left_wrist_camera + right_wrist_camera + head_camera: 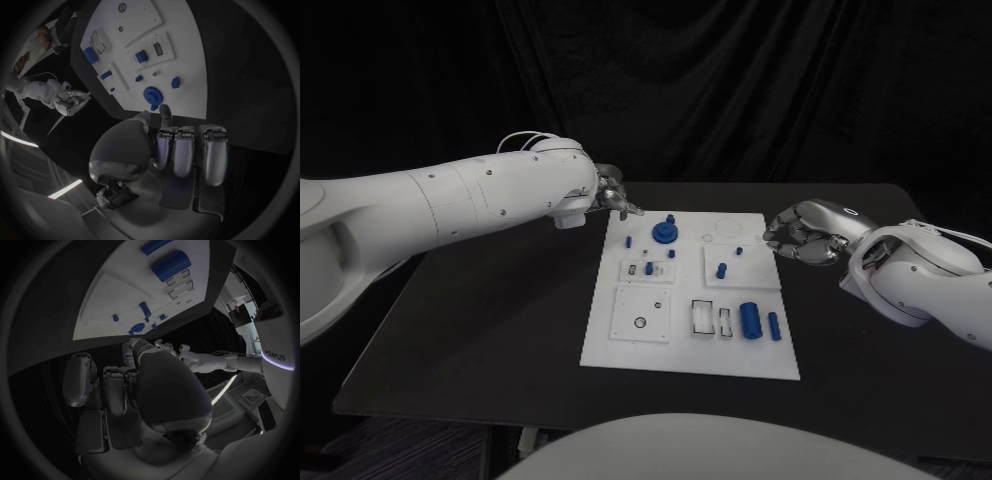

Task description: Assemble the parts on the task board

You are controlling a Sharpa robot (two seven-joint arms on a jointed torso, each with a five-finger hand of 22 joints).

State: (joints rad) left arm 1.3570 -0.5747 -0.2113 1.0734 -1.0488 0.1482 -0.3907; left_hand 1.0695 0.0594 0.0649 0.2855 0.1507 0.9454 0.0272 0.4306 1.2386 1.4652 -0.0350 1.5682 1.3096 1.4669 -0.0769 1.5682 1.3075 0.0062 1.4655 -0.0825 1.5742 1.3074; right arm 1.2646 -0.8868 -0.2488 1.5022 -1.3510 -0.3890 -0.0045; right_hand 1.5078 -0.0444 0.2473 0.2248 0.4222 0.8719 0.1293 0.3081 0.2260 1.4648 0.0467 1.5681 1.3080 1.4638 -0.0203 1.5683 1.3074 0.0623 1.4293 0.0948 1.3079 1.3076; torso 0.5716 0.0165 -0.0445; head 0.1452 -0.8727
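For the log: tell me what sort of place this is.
Probably a robotics lab test station: a black table against dark curtains, a white task board with small blue parts, and a robot hand at each side.

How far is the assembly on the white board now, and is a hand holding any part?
Some looks done: a blue round part and several small blue pegs stand on the task board. In hand: nothing visible; the left hand and right hand hover at the board's far corners, fingers curled. Left: two blue cylinders lie loose beside empty slots.
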